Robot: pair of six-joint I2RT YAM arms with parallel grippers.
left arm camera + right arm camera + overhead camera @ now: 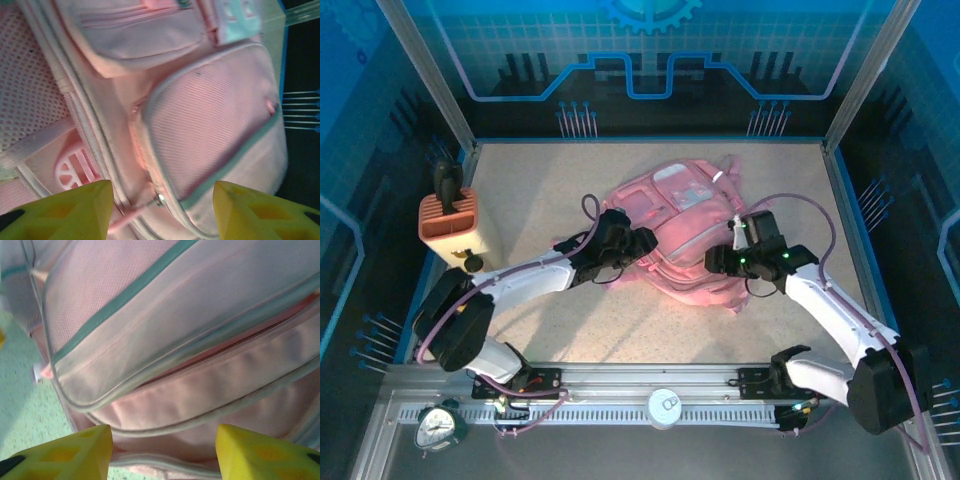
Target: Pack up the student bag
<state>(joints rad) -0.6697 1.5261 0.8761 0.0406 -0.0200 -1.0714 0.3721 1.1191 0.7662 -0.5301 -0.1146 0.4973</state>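
Note:
The student bag [685,225], a big soft pink backpack, lies flat in the middle of the table. My left gripper [645,245] is at its left edge. In the left wrist view this gripper [162,212] is open, its yellow fingertips [75,210] wide apart over a mesh pocket. A small metal zip pull [159,200] lies between them, untouched. My right gripper [715,262] is at the bag's near right side. In the right wrist view it [164,455] is open too, its fingertips [260,452] straddling the bag's piped seams [165,425] without pinching them.
An orange ribbed box [448,225] with a black object standing in it sits at the left edge of the table. A small clock [440,425] and a white round object [665,408] rest on the near rail. Bare tabletop [620,330] lies in front of the bag.

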